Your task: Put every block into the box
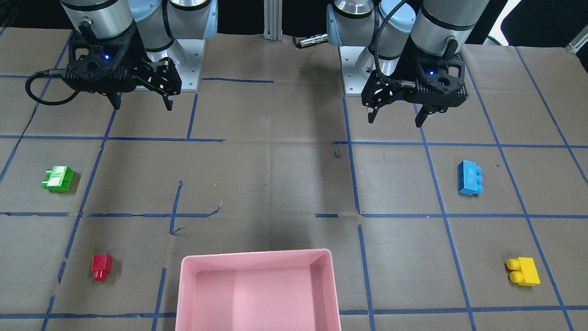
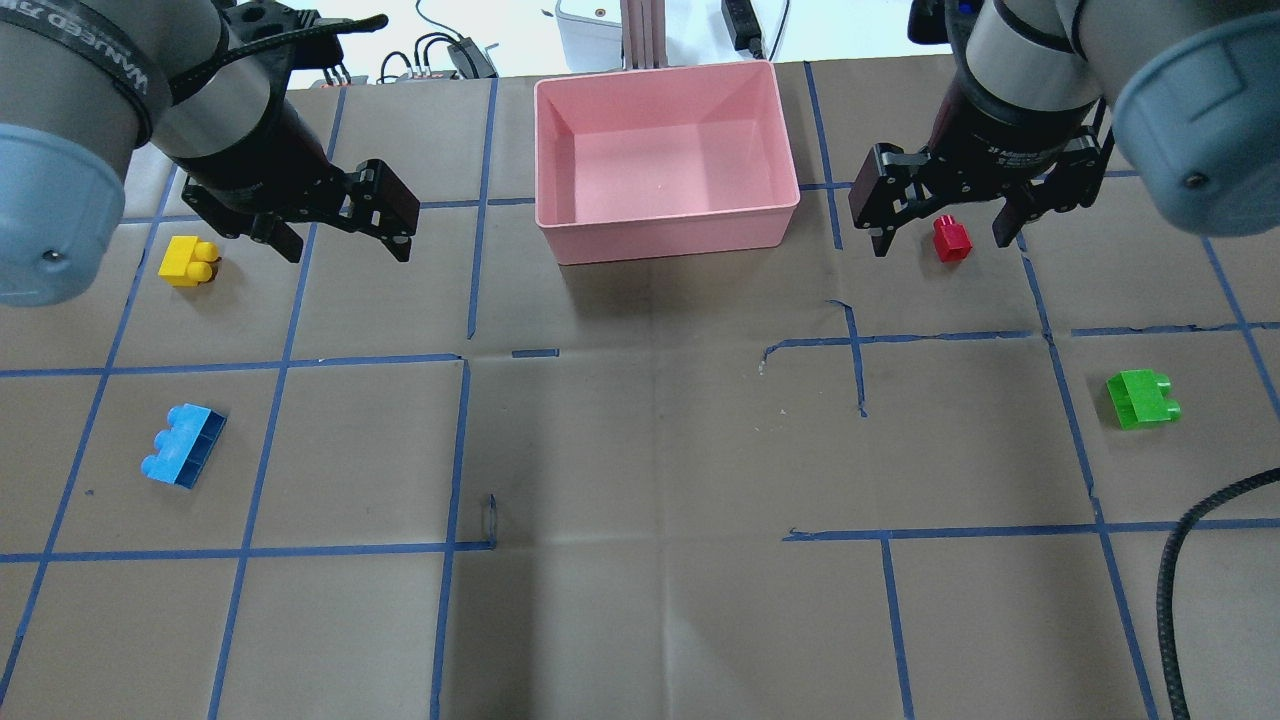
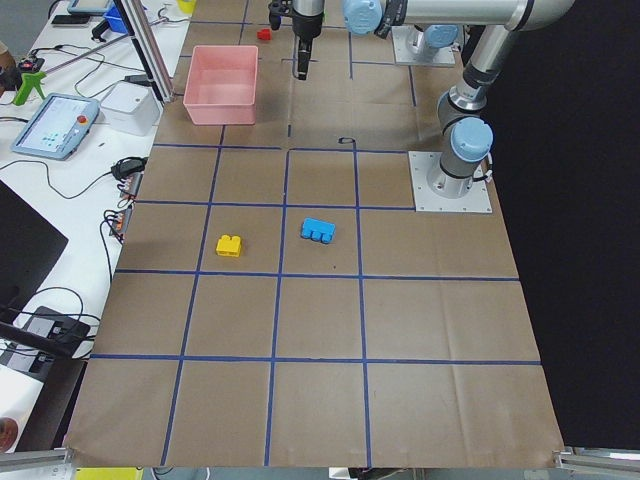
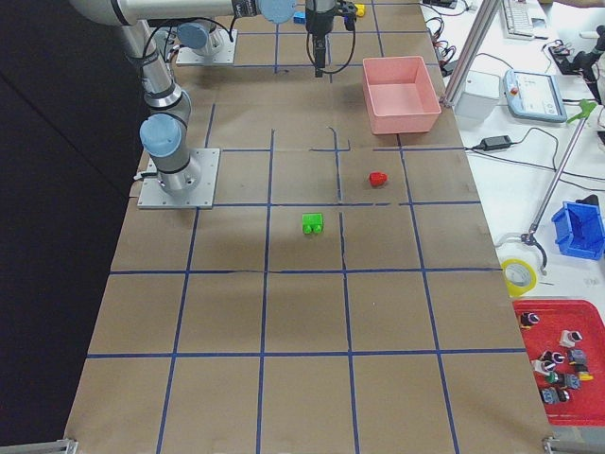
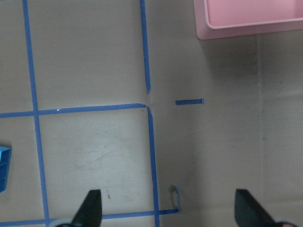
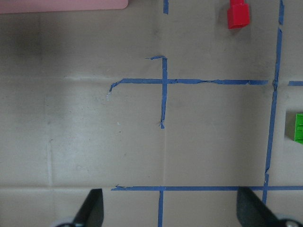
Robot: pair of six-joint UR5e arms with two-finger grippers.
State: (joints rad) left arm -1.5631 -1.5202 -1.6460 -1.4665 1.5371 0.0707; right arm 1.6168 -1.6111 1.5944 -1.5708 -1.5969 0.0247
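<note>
Presently, all four blocks are seen lying on the counter, outside the box. The pink box is set at the middle of the counter's far edge, opposite the robot's base, with its open side up.

The green block and the red block are placed on the robot's right side. The red one is found nearer the box, a little to its side, and the green one closer to the robot and farther out. The blue block and the yellow block are placed on the robot's left side. The yellow one lies level with the box but well apart from it, and the blue one nearer the robot. No two blocks touch.

The left pincer is held above the counter with its fingers spread wide, and nothing is gripped between them. The right pincer is likewise held raised with its fingers apart and bare. In the overhead view the red block appears between the right fingers, yet the pincer is shown by the front-facing view to be well above it.

Blue tape lines are laid across the brown counter as a grid.
</note>
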